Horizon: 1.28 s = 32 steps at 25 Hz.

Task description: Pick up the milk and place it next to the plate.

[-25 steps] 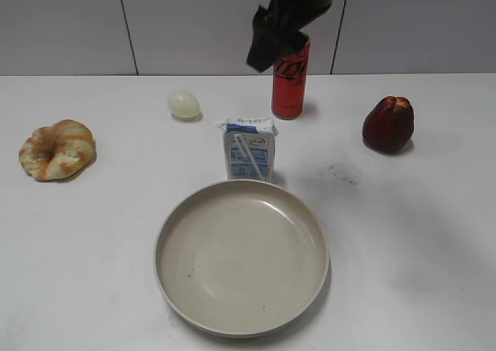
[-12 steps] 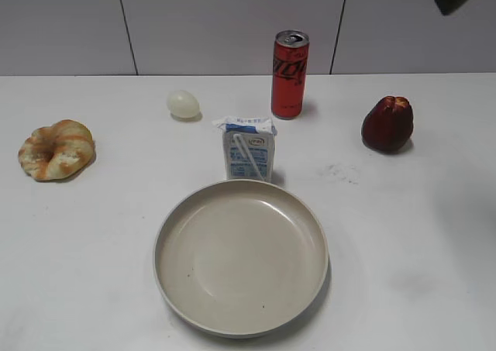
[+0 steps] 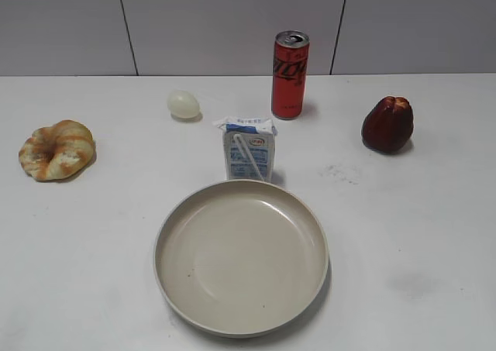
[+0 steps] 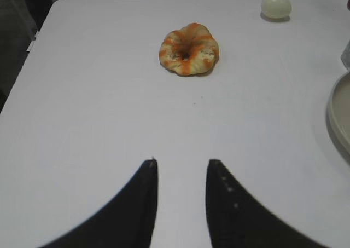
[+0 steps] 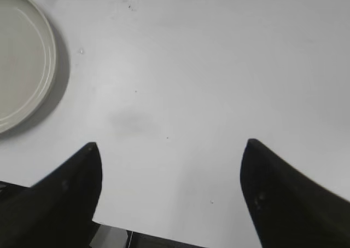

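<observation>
The milk [image 3: 249,149], a small white-and-blue carton with a straw on its front, stands upright just behind the far rim of the plate [image 3: 241,256], close to it. The beige plate's edge also shows in the left wrist view [image 4: 338,114] and in the right wrist view [image 5: 24,62]. No gripper shows in the exterior view. My left gripper [image 4: 181,163] is open and empty above bare table at the left. My right gripper [image 5: 170,145] is wide open and empty above the table's front edge, right of the plate.
A red soda can [image 3: 290,75] stands behind the milk. A pale egg [image 3: 184,104] lies at the back left, a glazed pastry [image 3: 56,149] at the far left, a dark red fruit [image 3: 387,124] at the right. The table's front edge [image 5: 164,234] is below the right gripper.
The dark arm that hung over the can a second ago moved up and to the right and has left the exterior view. The milk and the other objects have not moved.
</observation>
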Tool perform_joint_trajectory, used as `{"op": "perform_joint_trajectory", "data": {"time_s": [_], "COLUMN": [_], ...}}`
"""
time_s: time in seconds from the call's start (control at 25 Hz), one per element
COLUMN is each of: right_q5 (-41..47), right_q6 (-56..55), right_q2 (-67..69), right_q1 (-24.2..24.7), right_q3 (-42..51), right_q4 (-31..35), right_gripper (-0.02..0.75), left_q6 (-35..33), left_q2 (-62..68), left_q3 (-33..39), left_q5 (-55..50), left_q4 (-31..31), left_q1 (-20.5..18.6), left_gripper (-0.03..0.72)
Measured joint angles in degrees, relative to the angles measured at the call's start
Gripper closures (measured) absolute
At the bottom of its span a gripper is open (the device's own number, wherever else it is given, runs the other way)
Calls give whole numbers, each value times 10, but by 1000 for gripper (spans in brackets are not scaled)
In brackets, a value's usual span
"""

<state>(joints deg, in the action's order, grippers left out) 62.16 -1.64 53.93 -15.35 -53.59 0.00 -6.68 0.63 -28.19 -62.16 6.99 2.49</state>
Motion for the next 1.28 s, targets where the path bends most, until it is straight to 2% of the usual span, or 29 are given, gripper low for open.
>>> {"op": "perform_joint_trajectory", "data": {"time_s": [0.2, 0.6, 0.88, 1.28], "right_q5": [-23, -37, -76, -78], "right_q6": [3, 27, 49, 71], "right_q2": [-156, -435, -479, -479], "right_q1": [0, 0, 0, 0], "right_q3": [131, 275, 297, 297], "right_q4": [0, 0, 25, 42], "right_gripper": [145, 145, 145, 145], "left_q6": [0, 0, 0, 0], "left_q2": [0, 0, 0, 8], "left_q3": [0, 0, 0, 0], "left_q5": [0, 0, 0, 0], "left_q4": [0, 0, 0, 0], "left_q1": [0, 0, 0, 0], "left_gripper": [452, 452, 452, 452]}}
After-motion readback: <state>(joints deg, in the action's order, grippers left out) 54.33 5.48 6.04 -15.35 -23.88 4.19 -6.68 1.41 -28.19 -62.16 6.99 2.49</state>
